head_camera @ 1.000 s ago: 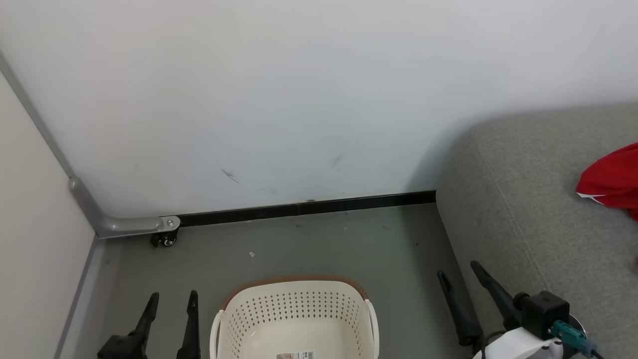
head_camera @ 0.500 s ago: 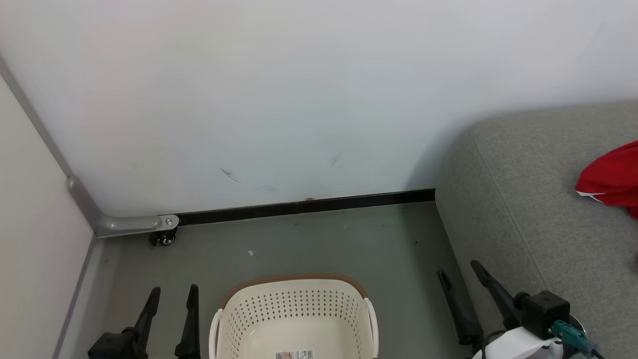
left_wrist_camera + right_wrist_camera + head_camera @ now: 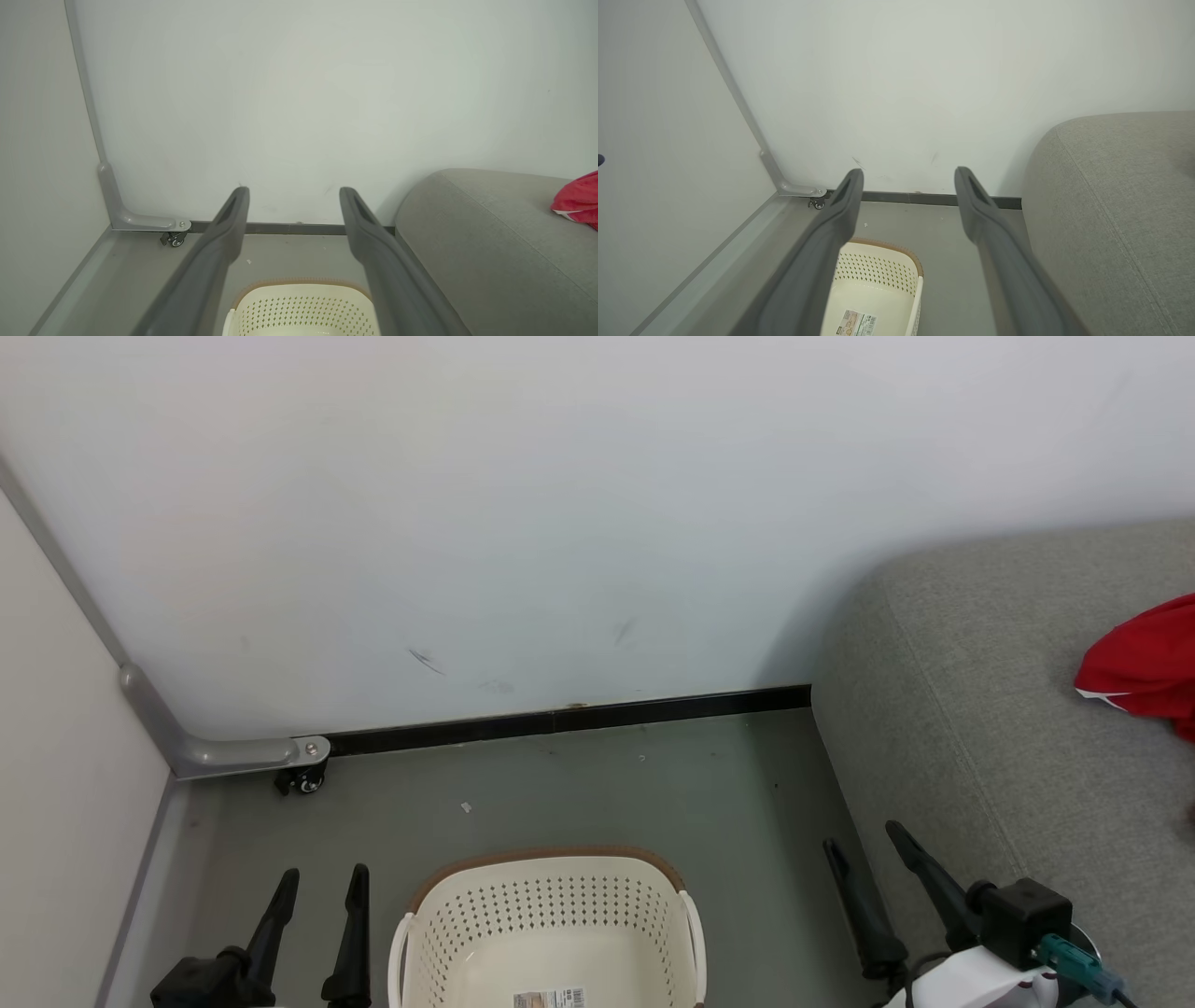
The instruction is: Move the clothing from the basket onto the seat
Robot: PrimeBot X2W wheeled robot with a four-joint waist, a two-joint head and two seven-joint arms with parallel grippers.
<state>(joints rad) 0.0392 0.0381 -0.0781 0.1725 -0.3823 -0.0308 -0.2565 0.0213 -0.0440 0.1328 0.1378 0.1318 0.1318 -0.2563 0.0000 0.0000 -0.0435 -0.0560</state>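
The cream basket (image 3: 546, 905) with its brown rim stands on the floor at the bottom centre, its floor bare but for a barcode sticker (image 3: 551, 999); the basket (image 3: 878, 275) shows the same in the right wrist view. On the grey seat (image 3: 980, 709) at the right lies a red garment (image 3: 1139, 663) with white trim, cut off by the frame edge; the garment (image 3: 577, 200) also appears in the left wrist view. My left gripper (image 3: 319, 885) hangs open left of the basket. My right gripper (image 3: 864, 835) is open between basket and seat. Both hold nothing.
A white wall (image 3: 560, 523) with a black baseboard (image 3: 579, 717) closes the back. A pale panel (image 3: 56, 756) on a grey frame with a caster wheel (image 3: 301, 782) bounds the left. Grey floor (image 3: 607, 793) lies between basket and wall.
The whole head picture has drifted slightly up and left, so the camera has moved. Both grippers stay open and the garment stays on the seat.
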